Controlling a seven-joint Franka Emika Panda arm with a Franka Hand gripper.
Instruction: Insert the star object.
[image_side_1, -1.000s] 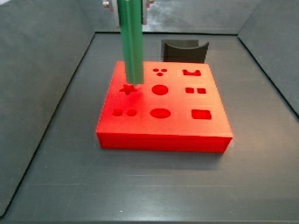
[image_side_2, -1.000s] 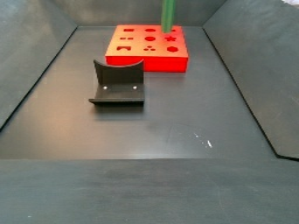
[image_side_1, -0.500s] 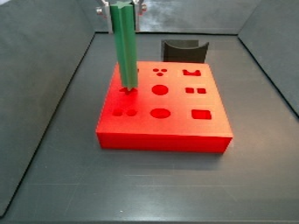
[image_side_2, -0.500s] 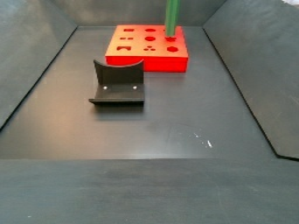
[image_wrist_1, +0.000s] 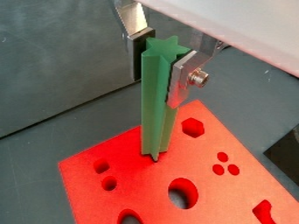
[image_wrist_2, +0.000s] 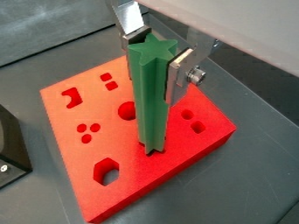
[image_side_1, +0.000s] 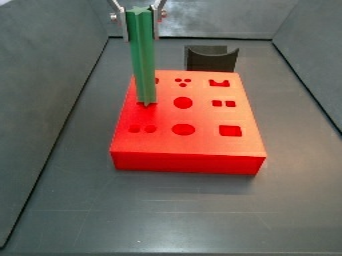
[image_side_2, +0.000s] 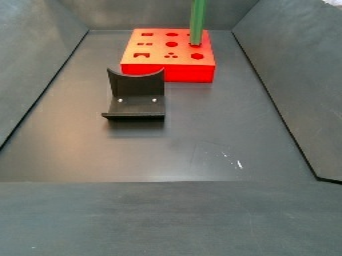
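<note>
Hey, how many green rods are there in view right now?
1. The long green star-shaped rod stands upright, held by the gripper over the red block, lower end at the block's top. None looks hidden.

Gripper (image_wrist_1: 160, 54) over the block, fingers (image_wrist_1: 183, 77) bare silver metal. Star object (image_wrist_1: 156, 105) matt green plastic, smooth. Block (image_wrist_2: 163, 149) matt red plastic. Floor (image_side_2: 174, 150) dull dark grey.
</note>
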